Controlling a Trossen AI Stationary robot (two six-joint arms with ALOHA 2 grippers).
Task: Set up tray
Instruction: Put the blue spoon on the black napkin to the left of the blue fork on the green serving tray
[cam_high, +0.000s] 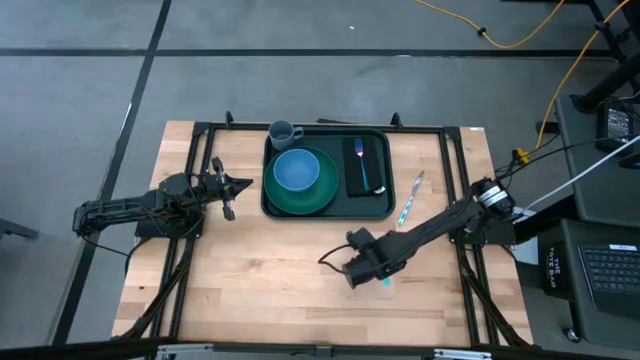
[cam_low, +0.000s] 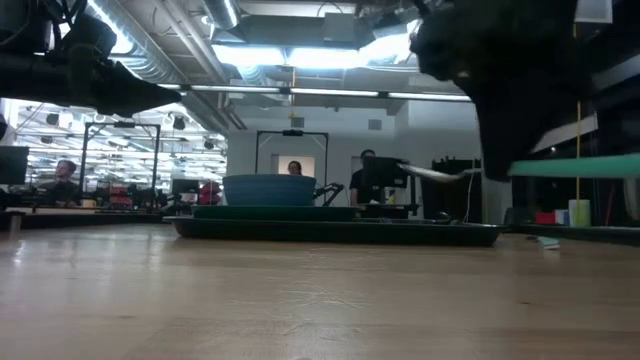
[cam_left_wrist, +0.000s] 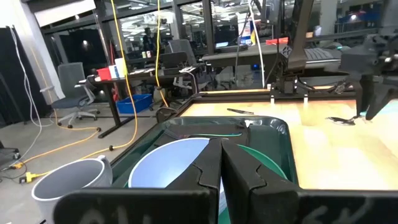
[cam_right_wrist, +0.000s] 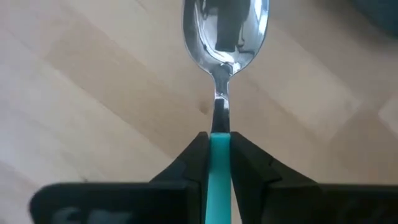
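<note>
Wood: the table (cam_high: 280, 270) is a pale butcher-block top, framed by dark rails, standing on a grey floor.
Room: the low view looks across the boards into a lit workshop with ceiling ducts, monitors and people seated far behind; the left wrist view shows desks, chairs and a yellow cable.
Tray: the dark green tray (cam_high: 328, 212) lies at the table's far middle, flat on the wood, between the two arms.
Plate: a round green plate (cam_high: 305, 198) sits in the tray's left half.
Bowl: a blue bowl (cam_high: 296, 170) rests on the plate.
Napkin: a black folded napkin (cam_high: 365, 167) lies in the tray's right half, with a fork (cam_high: 360, 152) on top of it.
Mug: a grey mug (cam_high: 283, 133) stands at the tray's far left corner; whether it is inside the rim or just beside it cannot be told.
Knife: a knife (cam_high: 411, 198) with a teal handle lies on the wood just right of the tray.
Right gripper: the right gripper (cam_right_wrist: 219, 148) hangs over the near boards, well apart from the tray, fingers clamped on the teal handle of a spoon (cam_right_wrist: 225, 30).
Left gripper: the left gripper (cam_high: 240, 184) waits just left of the tray, fingers pressed together with nothing between them.
</note>
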